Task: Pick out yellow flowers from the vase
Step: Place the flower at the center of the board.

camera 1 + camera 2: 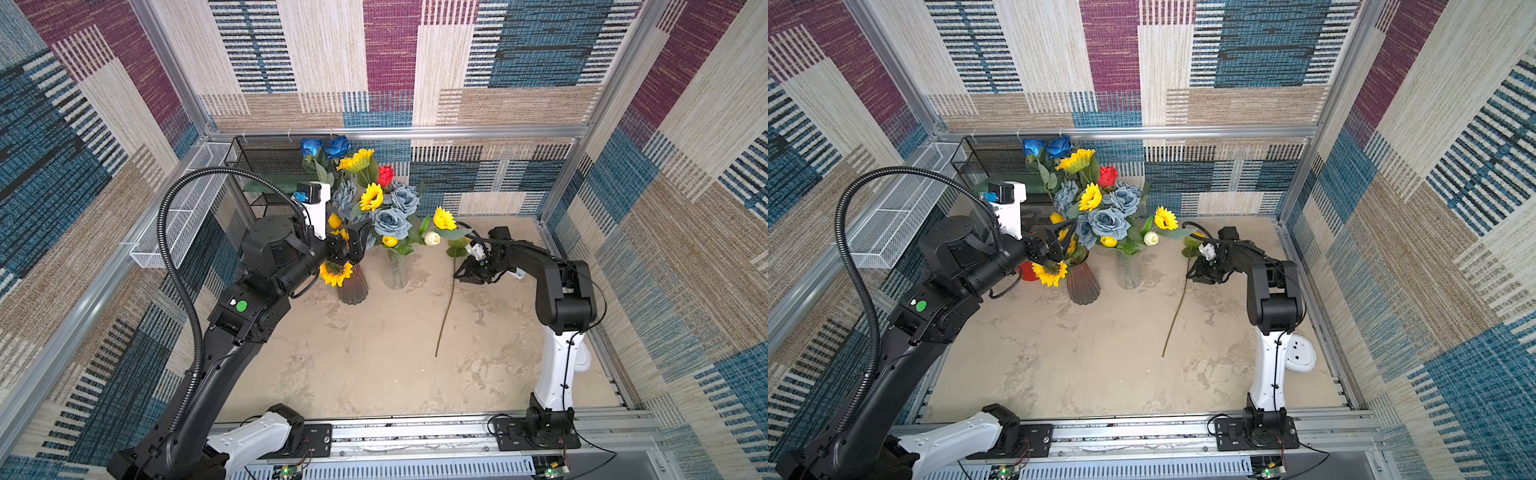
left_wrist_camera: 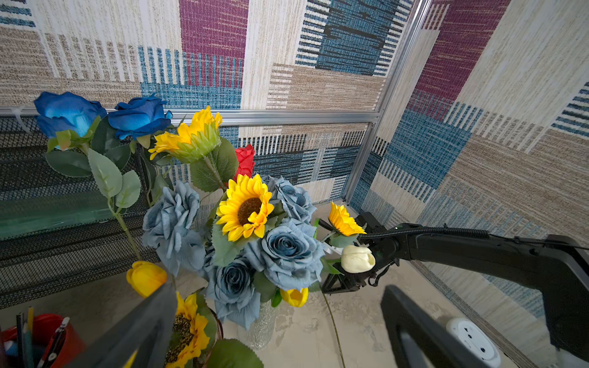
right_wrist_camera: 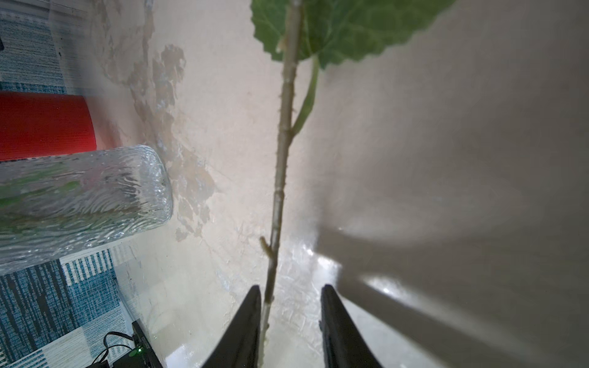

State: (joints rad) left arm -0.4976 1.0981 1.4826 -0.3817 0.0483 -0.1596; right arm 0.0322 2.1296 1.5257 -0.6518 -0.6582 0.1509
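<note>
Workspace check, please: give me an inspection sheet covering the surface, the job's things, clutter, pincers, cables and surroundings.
Surface: mottled beige tabletop.
Job's things: freed sunflower leans outside, its stem touching the tabletop; other sunflowers and yellow tulip buds remain in the clear vase and brown vase.
Clutter: red pencil cup, black mesh rack, white mesh basket.
Pincers: left pincer open near the brown vase; right pincer open around the stem.
Cables: black conduit arcs over the left arm.
Surroundings: patterned carpet walls, aluminium frame.
</note>
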